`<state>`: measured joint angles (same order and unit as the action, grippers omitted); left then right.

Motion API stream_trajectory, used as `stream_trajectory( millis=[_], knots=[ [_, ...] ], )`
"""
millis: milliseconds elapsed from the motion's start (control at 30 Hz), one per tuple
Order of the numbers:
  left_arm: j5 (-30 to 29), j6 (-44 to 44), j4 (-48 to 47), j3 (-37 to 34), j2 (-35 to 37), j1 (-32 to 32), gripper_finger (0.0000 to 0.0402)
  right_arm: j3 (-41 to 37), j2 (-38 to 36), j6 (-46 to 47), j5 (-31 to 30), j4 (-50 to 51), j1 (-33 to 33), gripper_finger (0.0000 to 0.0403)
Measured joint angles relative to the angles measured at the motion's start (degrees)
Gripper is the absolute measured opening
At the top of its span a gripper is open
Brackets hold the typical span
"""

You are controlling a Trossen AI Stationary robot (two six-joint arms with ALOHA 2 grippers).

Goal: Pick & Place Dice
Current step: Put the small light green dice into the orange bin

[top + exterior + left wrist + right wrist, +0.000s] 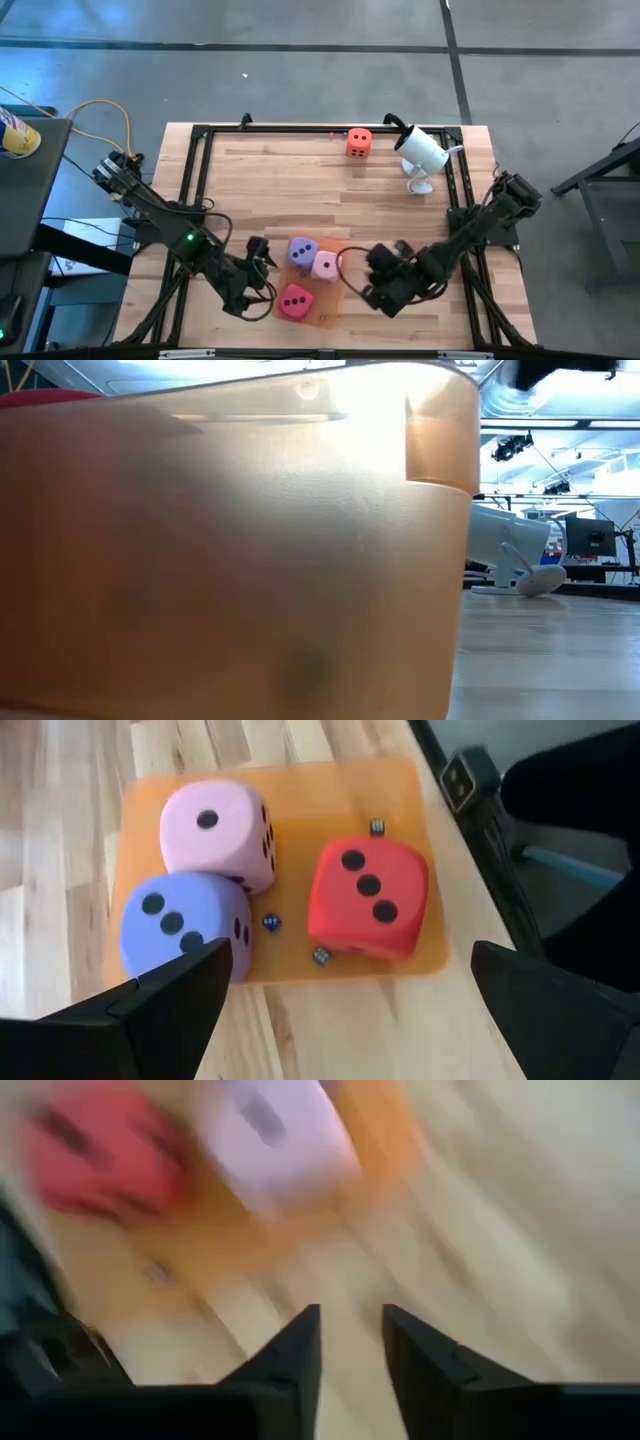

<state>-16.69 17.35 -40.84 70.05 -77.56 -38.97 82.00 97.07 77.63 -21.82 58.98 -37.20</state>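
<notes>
1. The left gripper's (262,262) dark fingers (170,995) stand spread wide with nothing between them, just left of the flat translucent orange rectangular mat (322,300) at the table's near edge.
2. On that mat sit three soft foam cubes with dark pips: the purple die (302,251) at its far left corner, the pink die (326,265) touching it on the right, and the red die (295,301) nearer the front, apart from the other two.
3. A few tiny dice (272,923) lie on the mat between the big ones.
4. The right gripper (372,268) sits just right of the mat; its fingers (295,1355) show only a narrow gap and hold nothing.
5. The orange die (359,143) rests well beyond the mat, at the table's far side.
6. A white mug on a stand stands just right of that orange die, far from the mat.
</notes>
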Motion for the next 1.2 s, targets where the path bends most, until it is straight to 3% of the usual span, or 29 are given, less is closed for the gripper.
stream_trajectory(
  millis=[133, 300, 433, 633, 767, 900, 1200],
  knots=[
    [-0.1, -1.0, -0.3, 0.0, 0.0, 0.0, 0.04, 0.0, 0.0, 11.6, 12.4, 11.4, -1.8, 0.0143],
    [1.5, -5.2, -2.0, -0.2, 0.0, -0.3, 0.04, 0.0, 0.0, 21.1, 16.4, 20.2, -3.0, 0.0166],
    [10.4, -8.7, -5.4, -0.2, 0.0, 2.3, 0.04, 0.0, 0.0, 24.7, 19.5, 26.1, -3.7, 0.0162],
    [12.3, -12.0, -7.9, -1.1, 1.7, 8.3, 0.04, -0.1, 0.0, 26.2, 20.6, 26.0, -4.3, 0.0156],
    [14.8, -14.5, -8.7, -6.1, 7.2, 13.3, 0.04, -2.2, 0.0, 26.8, 23.8, 25.9, -4.5, 0.0156],
    [19.8, -14.0, -0.9, -13.6, 15.1, 19.0, 0.04, -5.2, 0.0, 28.1, 24.1, 24.7, -4.4, 0.0155],
    [20.2, -6.3, 16.6, -28.2, 25.1, 24.2, 0.04, -16.0, 0.0, 28.9, 26.1, 14.1, -4.4, 0.0155]
  ],
)
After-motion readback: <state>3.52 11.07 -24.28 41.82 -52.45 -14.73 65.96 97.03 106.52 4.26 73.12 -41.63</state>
